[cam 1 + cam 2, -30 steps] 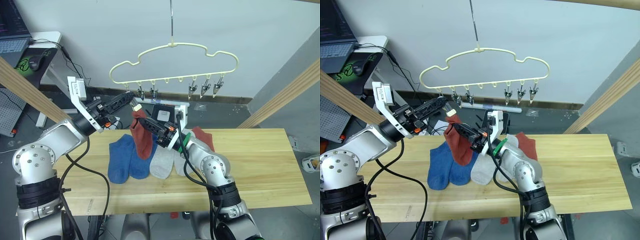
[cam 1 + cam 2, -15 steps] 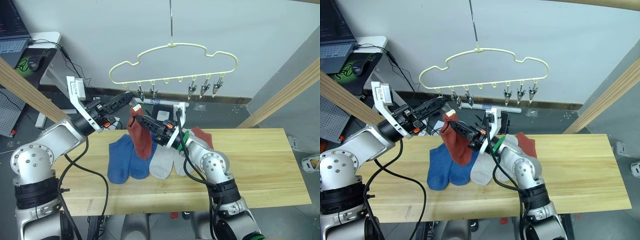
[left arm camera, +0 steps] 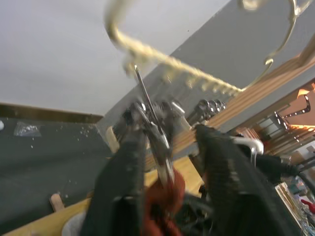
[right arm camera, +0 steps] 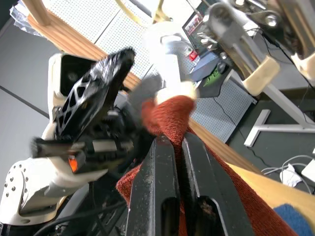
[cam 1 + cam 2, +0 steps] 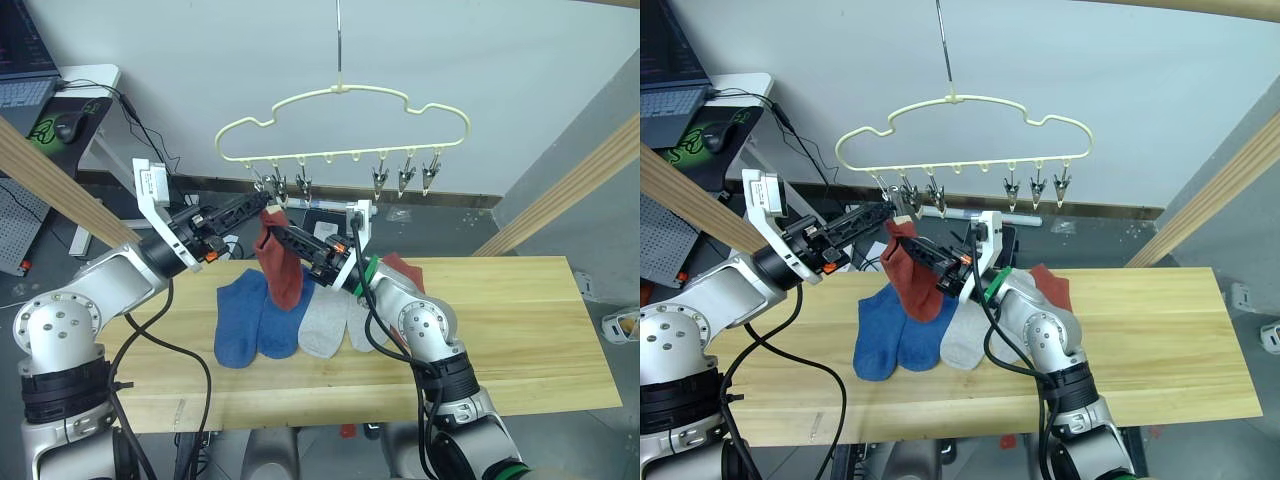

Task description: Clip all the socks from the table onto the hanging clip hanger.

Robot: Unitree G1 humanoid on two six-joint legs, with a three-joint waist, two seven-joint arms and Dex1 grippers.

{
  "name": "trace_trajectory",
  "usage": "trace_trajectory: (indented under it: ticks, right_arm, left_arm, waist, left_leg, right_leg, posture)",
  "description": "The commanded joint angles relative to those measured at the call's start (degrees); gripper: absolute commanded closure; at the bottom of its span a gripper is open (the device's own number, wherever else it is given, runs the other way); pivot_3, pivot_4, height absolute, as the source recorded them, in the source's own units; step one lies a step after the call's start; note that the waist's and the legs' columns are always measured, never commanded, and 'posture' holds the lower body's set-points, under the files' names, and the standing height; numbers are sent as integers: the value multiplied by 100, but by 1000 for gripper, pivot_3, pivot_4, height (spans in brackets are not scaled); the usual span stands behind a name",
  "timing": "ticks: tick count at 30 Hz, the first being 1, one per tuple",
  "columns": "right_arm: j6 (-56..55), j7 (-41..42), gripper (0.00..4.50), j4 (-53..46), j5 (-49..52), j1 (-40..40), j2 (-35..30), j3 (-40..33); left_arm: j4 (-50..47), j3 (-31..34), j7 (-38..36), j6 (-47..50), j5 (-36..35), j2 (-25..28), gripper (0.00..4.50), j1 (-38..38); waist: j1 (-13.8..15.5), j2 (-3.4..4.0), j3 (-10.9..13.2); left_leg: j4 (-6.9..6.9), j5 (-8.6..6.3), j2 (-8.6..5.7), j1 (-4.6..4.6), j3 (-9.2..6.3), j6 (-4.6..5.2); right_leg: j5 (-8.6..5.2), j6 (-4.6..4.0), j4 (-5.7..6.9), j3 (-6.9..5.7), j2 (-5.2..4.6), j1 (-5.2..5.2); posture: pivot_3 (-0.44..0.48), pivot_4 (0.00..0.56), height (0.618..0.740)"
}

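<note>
The pale yellow clip hanger [image 5: 340, 95] hangs above the table's [image 5: 520, 330] far edge, with a row of metal clips below it. My left gripper [image 5: 264, 203] is at the leftmost clip [image 3: 155, 132], partly open with a finger on each side of it. My right gripper [image 5: 275, 233] is shut on a rust red sock [image 5: 282, 270] and holds its top edge right under that clip's jaws. On the table lie two blue socks [image 5: 245, 320], light grey socks [image 5: 325, 322] and another rust red sock [image 5: 405, 272].
Thick wooden poles slant past on the left [image 5: 50, 180] and the right [image 5: 570, 190]. A white desk [image 5: 75, 85] with a laptop and mouse stands at the back left. The table's right third is bare wood.
My right gripper has lifted the red sock a little higher and to the left, up to the leftmost clip. My left gripper stays at that clip.
</note>
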Motion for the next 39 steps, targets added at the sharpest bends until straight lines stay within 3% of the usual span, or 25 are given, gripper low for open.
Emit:
trace_trajectory:
  ticks: [1,2,5,8,14,20,24,32,39]
  right_arm:
    - [-96,128,4500,15,3,-269,298,58]
    - [-103,137,4500,43,-24,-290,293,63]
    - [-143,109,4500,163,-123,-359,288,76]
    - [-239,76,3777,260,-300,-414,262,115]
    - [-374,81,1786,33,-783,-288,-12,391]
    - [-308,98,1786,-1014,-1699,288,-1045,1043]
    - [-147,262,1786,-2172,-2041,708,-2066,1147]
    - [159,491,1786,-3393,-1744,1144,-3204,346]
    - [498,669,1786,-3898,-1246,1284,-3772,-313]
  left_arm:
    - [-185,190,-101,-31,-135,120,1250,51]
    - [-192,190,-105,-33,-137,128,1012,62]
    - [-206,186,-108,-47,-121,152,1012,79]
    - [-234,170,-102,-78,-53,185,953,91]
    - [-468,60,-299,-287,475,316,953,292]
    - [-1148,-296,-626,-1088,1847,403,953,766]
    - [-1600,-560,-489,-2019,2959,73,953,1197]
    - [-2109,-978,-237,-3012,4196,-626,953,1807]
    - [-2000,-1362,54,-3471,4827,-1244,953,1650]
  waist:
    - [1,-1,-1]
    - [1,-2,-3]
    - [2,-8,-8]
    - [5,-13,-12]
    - [6,-15,-14]
    - [59,-13,-27]
    - [115,-8,-43]
    - [109,-12,-71]
    - [101,-15,-83]
  left_leg:
    - [0,0,0,0,0,0]
    - [0,0,0,0,0,0]
    - [1,0,0,0,1,-1]
    - [2,1,0,0,1,-1]
    - [2,1,0,0,2,-1]
    - [-2,1,-2,1,5,-2]
    - [-2,0,-5,1,5,1]
    - [3,-4,-6,13,-7,20]
    - [15,1,-10,15,-12,28]
  right_leg:
    - [0,0,1,0,0,0]
    - [0,0,1,-1,0,0]
    - [0,0,1,-1,0,0]
    - [0,0,2,-1,0,0]
    - [0,-1,3,-1,0,0]
    - [0,-1,-3,2,-1,0]
    - [1,-2,-5,3,-2,2]
    - [5,-9,1,7,2,19]
    - [10,-11,0,11,36,31]
  posture:
    - [-104,262,740]
    - [-104,262,740]
    - [-99,261,740]
    - [-92,261,740]
    - [-87,267,740]
    - [-78,275,740]
    - [-80,279,740]
    - [-93,280,740]
    - [-112,281,740]
